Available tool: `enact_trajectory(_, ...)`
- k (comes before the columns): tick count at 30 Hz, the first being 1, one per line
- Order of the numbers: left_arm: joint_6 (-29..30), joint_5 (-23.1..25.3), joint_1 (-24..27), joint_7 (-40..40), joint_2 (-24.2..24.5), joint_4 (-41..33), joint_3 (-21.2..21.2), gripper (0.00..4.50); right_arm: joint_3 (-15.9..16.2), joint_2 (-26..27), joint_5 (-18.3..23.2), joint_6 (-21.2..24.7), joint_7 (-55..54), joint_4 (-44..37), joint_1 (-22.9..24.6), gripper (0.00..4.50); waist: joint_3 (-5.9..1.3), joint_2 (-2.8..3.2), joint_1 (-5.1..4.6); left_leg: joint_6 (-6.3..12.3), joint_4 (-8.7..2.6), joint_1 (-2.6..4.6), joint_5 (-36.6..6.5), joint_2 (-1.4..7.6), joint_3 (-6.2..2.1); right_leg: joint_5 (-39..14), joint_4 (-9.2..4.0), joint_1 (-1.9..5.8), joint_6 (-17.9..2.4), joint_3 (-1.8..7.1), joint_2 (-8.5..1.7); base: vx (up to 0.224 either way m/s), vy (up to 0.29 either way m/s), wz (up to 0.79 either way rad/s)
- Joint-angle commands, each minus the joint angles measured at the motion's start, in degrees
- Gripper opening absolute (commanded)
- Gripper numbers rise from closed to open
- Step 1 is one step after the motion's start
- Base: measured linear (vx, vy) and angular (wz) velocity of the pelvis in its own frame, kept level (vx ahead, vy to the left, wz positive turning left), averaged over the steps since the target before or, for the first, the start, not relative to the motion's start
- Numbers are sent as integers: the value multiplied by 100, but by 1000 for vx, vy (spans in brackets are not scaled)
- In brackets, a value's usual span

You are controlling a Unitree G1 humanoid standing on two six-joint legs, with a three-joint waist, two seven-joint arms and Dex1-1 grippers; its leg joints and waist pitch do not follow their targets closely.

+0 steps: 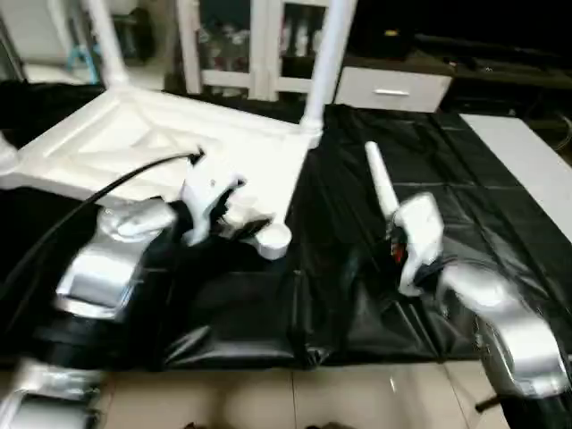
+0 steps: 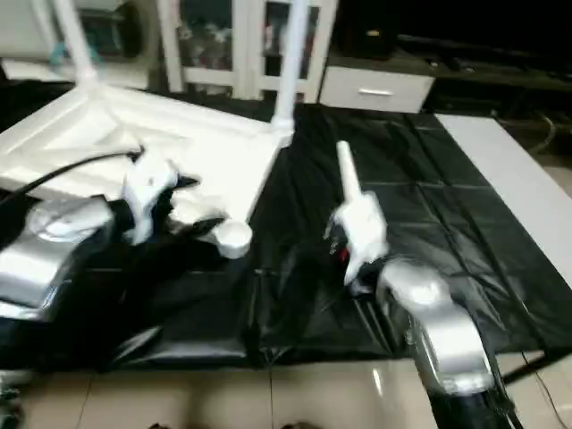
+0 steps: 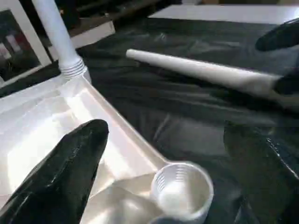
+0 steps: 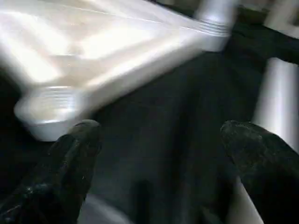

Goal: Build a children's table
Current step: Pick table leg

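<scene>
- Tabletop [image 1: 161, 147]: lies underside up on the black sheet [image 1: 465, 206], upper left of the head views; ribbed face upward.
- Loose leg [image 1: 379, 181]: one, lying flat at centre frame, long axis running from the right gripper [image 4: 159, 154] toward the top of the frame, narrow end away.
- Fitted legs: two visible, upright at the far corners [image 1: 327, 54] [image 1: 105, 40].
- Empty socket [image 3: 182, 190]: one round corner socket, near corner; its hollow shows only in the wrist views.
- Left gripper [image 3: 173, 163]: fingers spread, straddling that socket.
- Right gripper: fingers spread, holding nothing, above the sheet; leg beside one finger.
</scene>
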Motion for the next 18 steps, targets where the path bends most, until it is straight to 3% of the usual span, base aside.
enact_trajectory(1, 49, -89, 194, -46, 21, -172, -45, 449, -310, 8, 55, 359, -325, 192, -158, 447, -353, 89, 7, -151, -448, -58, -1640, -77, 58, -2533, -506, 307, -477, 169, -196, 0, 0, 0)
enact_trajectory(4, 131, -279, 558, -666, 81, -608, -307, 449, -406, -79, -173, 821, -724, 701, -686, 447, -393, 91, -25, -98, -423, -65, -1295, -76, 77, -2145, -451, 308, -548, 186, -181, 0, 0, 0)
enact_trajectory(5, 131, -279, 558, -666, 81, -608, -307, 449, -406, -79, -173, 821, -724, 701, -686, 447, -404, 94, -39, -126, -432, -98, -1104, -70, 67, -1901, -393, 335, -652, 189, -185, 0, 0, 0)
enact_trajectory(6, 278, -420, 615, -815, 107, -782, -358, 449, -414, -87, -278, 1023, -845, 879, -874, 447, -413, 126, -14, -141, -405, -52, -1029, -64, 102, -1649, -380, 289, -730, 204, -174, 0, 0, 0)
enact_trajectory(7, 389, -505, 640, -895, 133, -880, -388, 449, -400, -107, -334, 1128, -889, 980, -975, 447, -420, 87, -27, -148, -398, -51, -943, -63, 109, -1467, -341, 291, -808, 208, -162, 0, 0, 0)
enact_trajectory(8, 623, -689, 680, -1033, 269, -1113, -518, 449, -397, -121, -344, 1393, -888, 1224, -1200, 447, -415, 98, -19, -148, -411, -78, -845, -69, 102, -1259, -298, 326, -904, 204, -154, 0, 0, 0)
enact_trajectory(9, 668, -723, 687, -1068, 308, -1179, -566, 449, -364, -146, -368, 1453, -871, 1332, -1273, 447, -404, 110, -11, -131, -403, -63, -874, -70, 118, -1191, -306, 314, -947, 207, -155, 0, 0, 0)
enact_trajectory(14, 847, -843, 671, -1233, 360, -1452, -723, 449, -216, -165, -353, 1721, -747, 2230, -1673, 447, -394, 101, -23, -148, -402, -55, -1010, -77, 129, -1442, -328, 327, -949, 197, -167, 0, 0, 0)
enact_trajectory(16, 890, -826, 637, -1275, 344, -1499, -762, 449, -24, -169, -553, 1665, -796, 2811, -1887, 447, -391, 76, -10, -163, -392, -52, -1052, -74, 140, -1576, -351, 320, -911, 201, -179, 0, 0, 0)
enact_trajectory(18, 958, -842, 613, -1255, 340, -1529, -793, 449, -57, -85, -641, 1632, -922, 3316, -2090, 447, -394, 39, -28, -188, -377, -62, -1031, -79, 154, -1668, -354, 316, -880, 204, -183, 0, 0, 0)
